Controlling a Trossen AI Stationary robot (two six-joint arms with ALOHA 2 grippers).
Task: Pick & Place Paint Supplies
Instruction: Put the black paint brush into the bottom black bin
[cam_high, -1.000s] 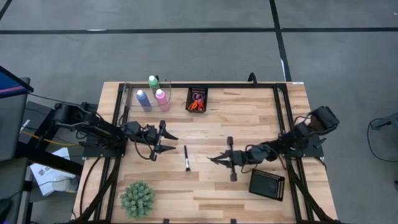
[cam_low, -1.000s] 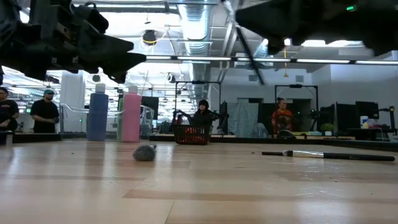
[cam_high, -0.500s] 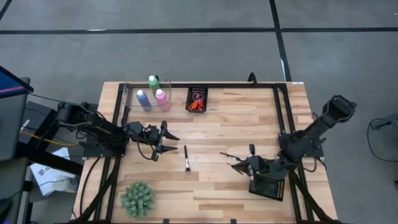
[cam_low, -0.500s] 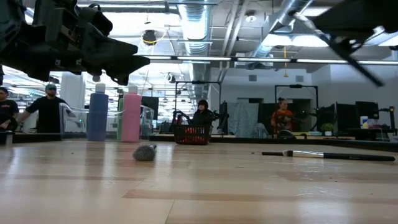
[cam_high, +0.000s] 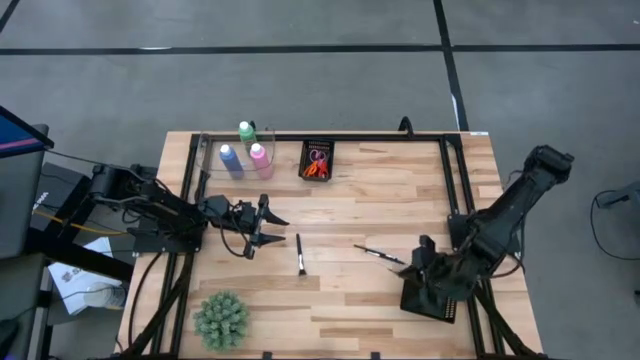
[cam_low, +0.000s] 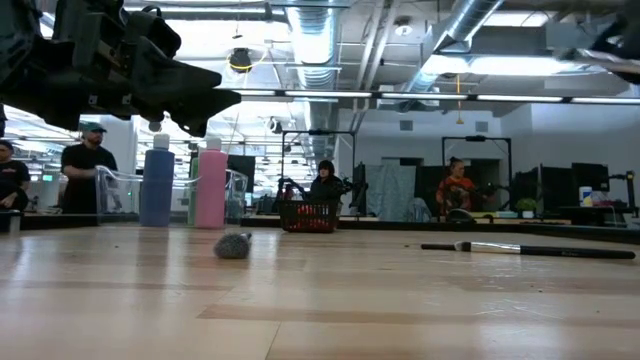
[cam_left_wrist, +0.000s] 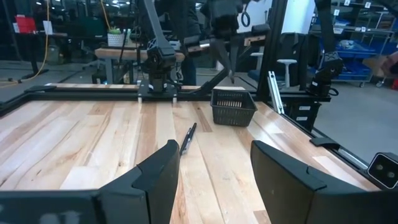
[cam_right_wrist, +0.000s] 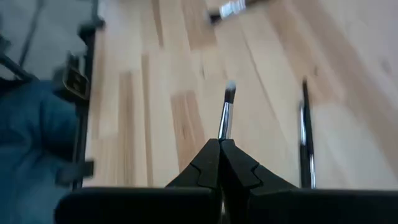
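With our right gripper (cam_right_wrist: 220, 144) pinched shut on a thin dark-handled brush (cam_right_wrist: 226, 111) above the black mesh tray (cam_high: 430, 296), we lower it squarely inside before releasing, while our left gripper (cam_high: 262, 223) waits half-open, empty, near the other brush (cam_high: 300, 254).

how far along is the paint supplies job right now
Looks done: the scissors sit in the far black tray, and the three bottles stand grouped at the table's far-left edge. In hand: the right gripper is shut on a thin brush, raised beside the near-right mesh tray. Left: another brush lies mid-table near the open, empty left gripper.
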